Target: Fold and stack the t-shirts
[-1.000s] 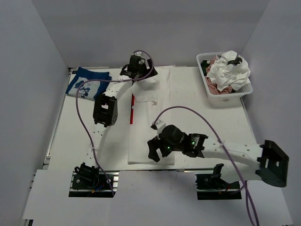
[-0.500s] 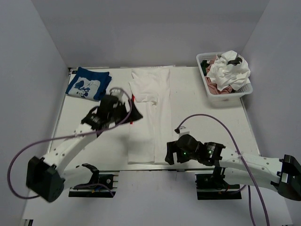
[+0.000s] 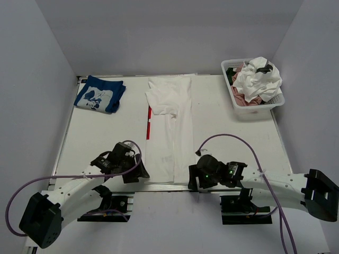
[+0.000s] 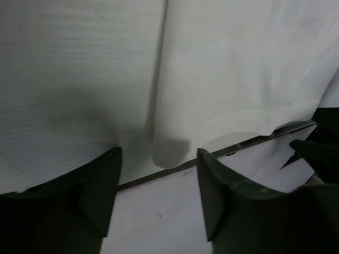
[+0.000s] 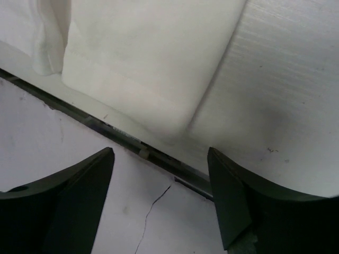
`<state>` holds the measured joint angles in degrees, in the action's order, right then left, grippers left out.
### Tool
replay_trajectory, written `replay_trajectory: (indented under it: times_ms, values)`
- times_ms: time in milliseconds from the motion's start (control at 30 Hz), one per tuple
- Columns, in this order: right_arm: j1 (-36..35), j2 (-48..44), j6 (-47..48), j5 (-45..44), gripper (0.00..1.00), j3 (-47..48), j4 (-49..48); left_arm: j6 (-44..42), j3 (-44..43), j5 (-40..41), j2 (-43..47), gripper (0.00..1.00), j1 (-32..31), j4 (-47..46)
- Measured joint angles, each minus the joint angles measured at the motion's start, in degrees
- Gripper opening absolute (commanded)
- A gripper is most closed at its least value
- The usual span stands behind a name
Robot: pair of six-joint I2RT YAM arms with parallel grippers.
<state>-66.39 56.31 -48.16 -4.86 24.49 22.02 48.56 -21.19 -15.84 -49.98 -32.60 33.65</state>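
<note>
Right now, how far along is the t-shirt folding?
Done: the blue tee lies folded at the far left. In hand: the white tee is a long strip; left gripper and right gripper hover open at its near hem, gripping nothing. Left: cross folds, stacking, and the crumpled tees in the basket.

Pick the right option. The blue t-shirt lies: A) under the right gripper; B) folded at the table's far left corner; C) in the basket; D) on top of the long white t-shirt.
B: the blue t-shirt lies folded at the far left corner, apart from the basket and the long white t-shirt.
</note>
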Motion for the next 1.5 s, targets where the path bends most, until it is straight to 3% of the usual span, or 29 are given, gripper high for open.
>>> replay_trajectory:
  times_ms: [67, 200, 333, 367, 400, 433, 467, 533, 567, 733, 933, 1233, 1500]
  values:
    - [0.0, 0.5, -1.3, -0.7, 0.70, -0.7, -1.4, 0.3, 1.3, 0.0, -0.8, 0.57, -0.6, -0.5]
    - [0.0, 1.5, -3.6, -1.7, 0.70, -1.3, -4.8, 1.2, 2.9, -0.4, -0.6, 0.50, -1.4, -3.3]
    - [0.0, 2.3, -5.3, -3.0, 0.57, -2.0, -7.8, 2.6, 4.8, -1.4, -0.5, 0.34, -2.3, -6.6]
    - [0.0, 2.7, -5.5, -3.3, 0.47, -2.1, -8.2, 2.7, 5.0, -1.4, -0.7, 0.28, -2.6, -7.0]
    - [0.0, 3.0, -5.4, -3.6, 0.42, -2.1, -8.6, 2.9, 5.1, -1.4, -1.0, 0.12, -2.8, -7.4]
    - [0.0, 3.5, -5.5, -3.9, 0.37, -2.1, -8.6, 3.0, 5.3, -1.3, -1.3, 0.05, -3.1, -7.8]
    - [0.1, 4.1, -5.8, -4.2, 0.21, -2.1, -8.6, 3.1, 5.4, -1.3, -1.6, 0.00, -3.3, -8.0]
    - [0.1, 5.0, -5.5, -4.7, 0.04, -2.1, -8.7, 3.1, 5.4, -1.4, -1.8, 0.00, -3.5, -8.4]
    - [0.1, 5.3, -5.2, -4.7, 0.00, -1.9, -8.8, 3.1, 5.3, -1.4, -1.8, 0.00, -3.7, -8.4]
    - [0.1, 6.9, -2.9, -5.8, 0.00, -0.2, -8.4, 3.0, 4.0, -1.0, -0.7, 0.00, -4.0, -7.3]
    - [0.6, 9.8, -1.6, -12.2, 0.00, 6.4, -5.0, 2.9, -4.3, 2.6, -2.3, 0.00, -4.2, -6.8]
    - [7.8, 13.6, 0.6, -24.4, 0.00, 19.4, -1.0, 3.0, -20.7, 13.9, -16.0, 0.00, -3.0, -5.5]
    - [17.8, 23.4, 6.8, -26.5, 0.00, 29.6, -3.2, 0.3, -36.6, 22.5, -30.6, 0.00, 0.4, -5.0]
